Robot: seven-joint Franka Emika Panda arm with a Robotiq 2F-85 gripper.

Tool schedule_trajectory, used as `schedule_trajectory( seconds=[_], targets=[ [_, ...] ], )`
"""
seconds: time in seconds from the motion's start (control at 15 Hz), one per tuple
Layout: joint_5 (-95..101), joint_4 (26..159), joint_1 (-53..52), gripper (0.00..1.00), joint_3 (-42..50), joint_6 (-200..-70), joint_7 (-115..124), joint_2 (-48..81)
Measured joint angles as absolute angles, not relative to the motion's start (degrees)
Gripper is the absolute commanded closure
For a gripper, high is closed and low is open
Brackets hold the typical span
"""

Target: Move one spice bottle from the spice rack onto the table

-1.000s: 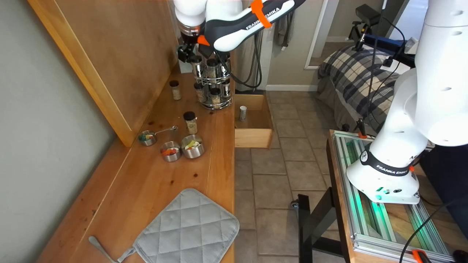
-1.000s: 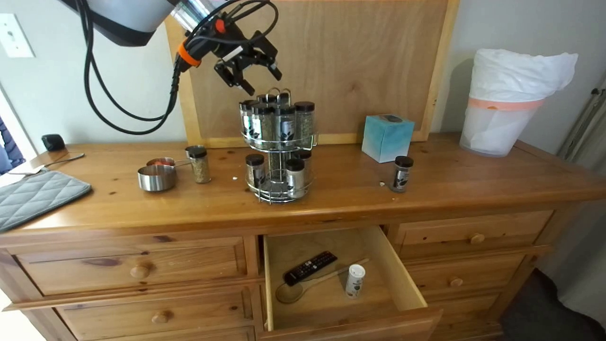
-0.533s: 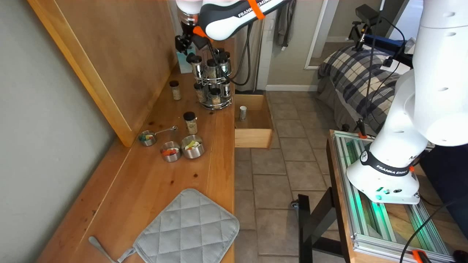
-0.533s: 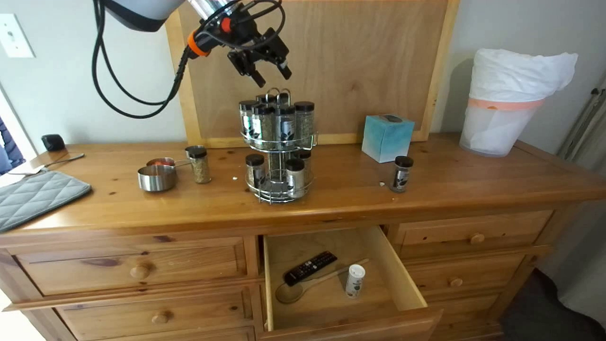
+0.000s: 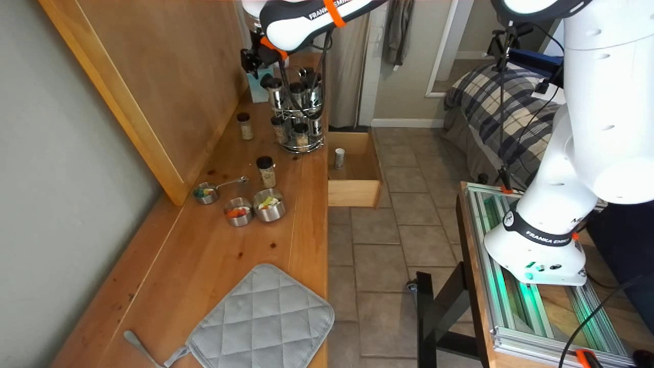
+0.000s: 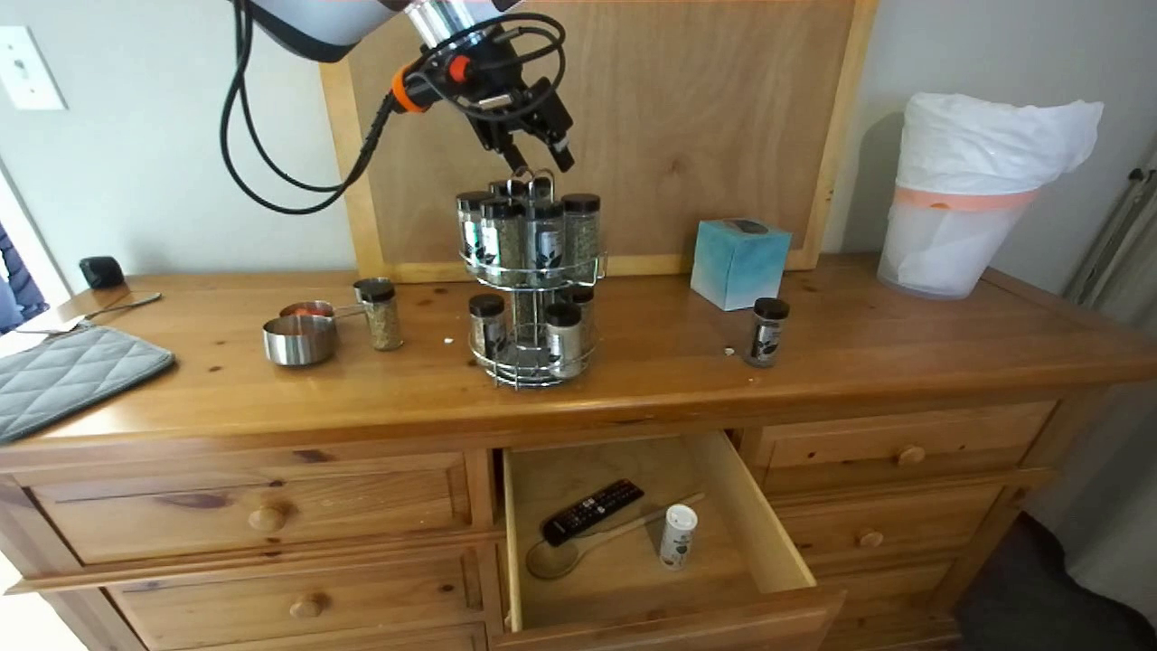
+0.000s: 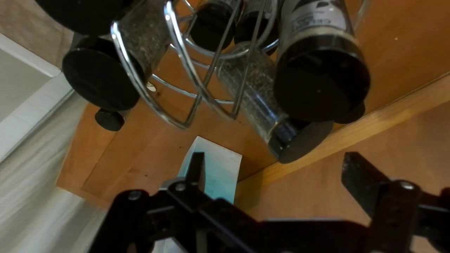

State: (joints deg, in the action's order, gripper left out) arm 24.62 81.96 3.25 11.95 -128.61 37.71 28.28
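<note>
Can see spice bottles (image 6: 545, 242) in the rack (image 6: 524, 372), clear with dark caps; cannot single out one as the task's own. Can count several in the upper tier and at least three more in the lower, with dry fillings showing through the glass. In the wrist view, find a tilted bottle (image 7: 258, 91) among them, with brownish flakes inside and cap toward the panel (image 6: 669, 108). Make out the hand (image 6: 540, 161) above the rack, on the panel side, with fingers (image 7: 362, 179) spread well apart and that cap in line with the gap.

On the desk (image 6: 660, 348), find a pale-filled bottle (image 5: 246, 130) upright near the rack and the panel. Farther off, see a tan-filled bottle (image 5: 267, 176), also upright. Just beside it, note a cup (image 5: 273, 213) with white and yellow-green pieces, then a second cup (image 5: 240, 222) with red and white pieces. Close to the panel's edge, see a smaller cup (image 5: 208, 200) with green and yellow bits.

Past the rack, find a labelled bottle (image 6: 766, 336) standing near a teal box (image 6: 741, 267), then a bag-lined bin (image 6: 931, 244). Below, look into a pulled-out drawer (image 6: 764, 538) with a remote (image 6: 592, 513), a spoon (image 6: 553, 561) lying beside it and a white shaker (image 6: 677, 540) upright by the spoon's handle. Toward the opposite end of the desk, see a grey mat (image 5: 265, 322) lying flat.
</note>
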Motion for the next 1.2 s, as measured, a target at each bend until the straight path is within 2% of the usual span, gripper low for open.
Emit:
schedule_trajectory(
  seconds=[0.67, 1.2],
  targets=[
    [20.72, 67.15, 3.28, 0.0, 12.29, -109.75, 36.31, 36.44],
    [20.49, 62.41, 4.74, 0.0, 12.46, -105.44, 35.27, 38.07]
  ],
)
